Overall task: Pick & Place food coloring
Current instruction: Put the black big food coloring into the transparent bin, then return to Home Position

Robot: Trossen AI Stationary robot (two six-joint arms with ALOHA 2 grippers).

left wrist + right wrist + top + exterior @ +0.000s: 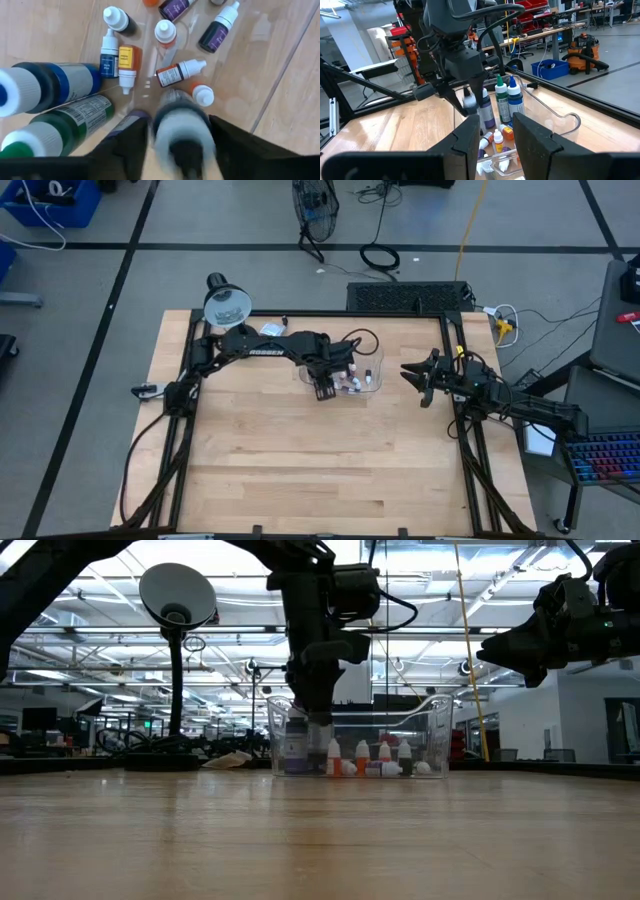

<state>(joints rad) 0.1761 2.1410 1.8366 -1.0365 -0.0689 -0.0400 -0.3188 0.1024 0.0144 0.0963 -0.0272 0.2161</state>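
Observation:
The food coloring bottles lie and stand in a clear plastic tray at the table's far middle. In it are a large blue-topped bottle, a green one and several small white-capped droppers. My left gripper points down into the tray's left end, its fingers apart on either side of a black bottle with a black-tipped white cap. My right gripper stands open, level, with nothing in it, at the table's right edge, facing the tray. My left gripper comes from above, its fingers pointing down on either side of the black bottle's top. The bottle stands cap-up between them inside the tray and shows blurred while everything around it is sharp. Whether the fingers touch it, I cannot tell.
A desk lamp stands at the table's far left corner. Black frame rails run along the left and right edges. The near half of the wooden top is bare wood.

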